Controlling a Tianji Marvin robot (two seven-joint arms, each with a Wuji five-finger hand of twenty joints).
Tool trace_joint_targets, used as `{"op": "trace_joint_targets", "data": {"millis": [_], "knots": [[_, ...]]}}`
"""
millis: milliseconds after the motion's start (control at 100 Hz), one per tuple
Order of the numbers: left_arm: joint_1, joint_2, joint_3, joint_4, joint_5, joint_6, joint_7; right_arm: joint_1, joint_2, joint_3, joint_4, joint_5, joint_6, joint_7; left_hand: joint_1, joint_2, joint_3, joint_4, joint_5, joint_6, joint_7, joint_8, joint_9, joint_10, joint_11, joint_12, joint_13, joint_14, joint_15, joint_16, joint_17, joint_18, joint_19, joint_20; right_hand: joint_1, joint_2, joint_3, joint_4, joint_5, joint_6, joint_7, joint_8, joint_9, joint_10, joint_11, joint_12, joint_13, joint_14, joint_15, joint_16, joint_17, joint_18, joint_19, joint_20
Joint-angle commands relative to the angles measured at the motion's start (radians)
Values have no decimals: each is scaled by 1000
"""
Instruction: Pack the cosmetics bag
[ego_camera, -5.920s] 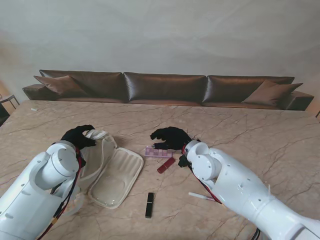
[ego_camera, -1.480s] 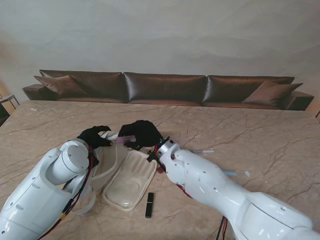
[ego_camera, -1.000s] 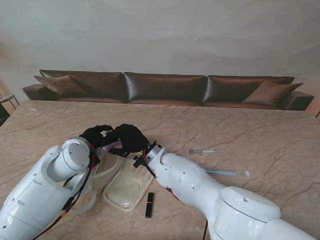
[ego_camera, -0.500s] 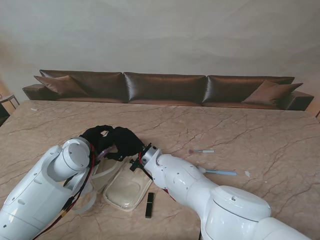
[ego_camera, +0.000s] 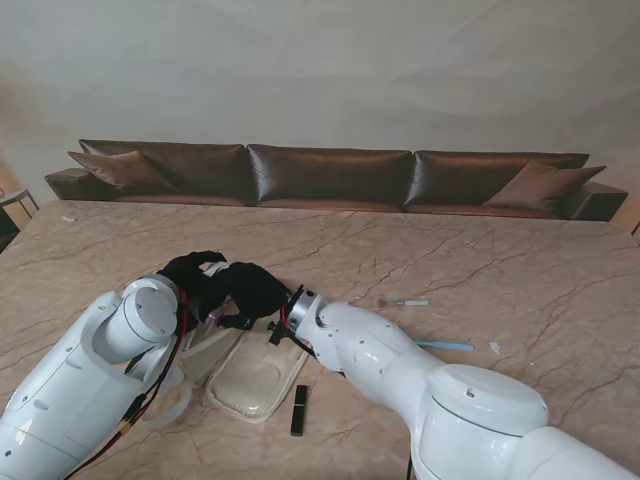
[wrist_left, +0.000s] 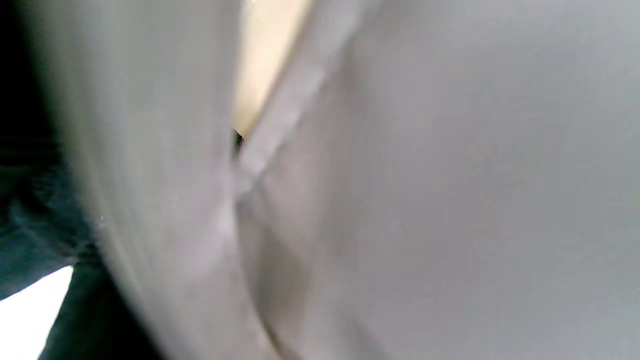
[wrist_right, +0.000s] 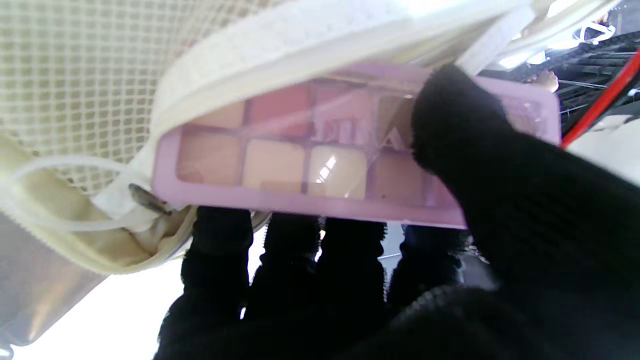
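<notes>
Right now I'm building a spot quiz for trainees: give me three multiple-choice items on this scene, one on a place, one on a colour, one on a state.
1. Where does the black lipstick tube lie?
A. Inside the bag
B. On the table, nearer to me than the cosmetics bag
C. On the sofa

2. What colour is the eyeshadow palette's frame?
A. Green
B. Pale purple
C. Black

3. What is the right robot hand doing?
A. Holding the palette
B. Lying open on the table
C. Gripping a brush

Answers: B, the stand view shows the tube on the marble beside the bag's near end; B, the right wrist view shows lilac plastic; A, thumb and fingers clamp the palette at the bag's zipper edge.
</notes>
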Motion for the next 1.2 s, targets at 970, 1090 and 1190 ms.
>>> {"op": "trace_joint_targets", "data": {"millis": [970,1090,1190], "knots": [[28,-11,-13,-17,-1,14,-8,-273,507,436,-853,-103,403,487,52,142,51,29,107,-30,845,53,27,-164,44,14,70,0,129,54,23,-48,234,-20,-141,59,42,212,-104,181,-229,179,-265,49,100,-69,128,46,-340,-247,52,60,-165,-164],[30,-13,-15,-17,-2,13,-3,-354,564,527,-927,-146,452,583,50,139,52,28,108,-30,845,52,28,-164,44,14,70,-1,129,55,23,-48,234,-20,-169,62,24,207,-106,188,-240,178,-273,54,92,-71,116,53,-358,-256,25,73,-187,-175],[30,-13,-15,-18,-2,15,-1,-409,597,583,-965,-175,482,657,46,137,60,29,108,-28,844,51,28,-162,44,14,70,-1,130,55,24,-51,235,-19,-190,53,12,203,-136,207,-264,173,-319,61,74,-75,54,68,-391,-266,-34,78,-228,-184]]}}
